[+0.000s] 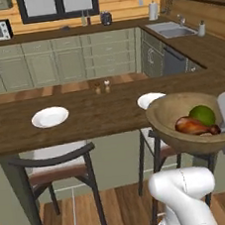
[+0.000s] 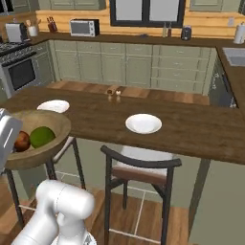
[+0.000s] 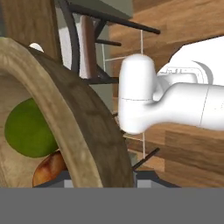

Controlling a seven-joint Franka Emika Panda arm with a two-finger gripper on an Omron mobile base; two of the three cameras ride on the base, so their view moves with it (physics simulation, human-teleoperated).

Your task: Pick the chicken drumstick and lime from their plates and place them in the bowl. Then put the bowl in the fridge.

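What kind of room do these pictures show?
Most likely a home kitchen, rendered in simulation. A sink sits in the counter, a microwave stands near a stove, and pale green cabinets line the wall behind a wooden bar counter with stools.

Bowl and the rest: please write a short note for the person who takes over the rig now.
Hand: it carries the bowl by its rim, lifted off the counter; the fingers themselves are hidden.
Lime and drumstick lie in the bowl.
Both plates sit bare on the counter.
Done: both foods are in the bowl.
Left: put the bowl in the fridge.
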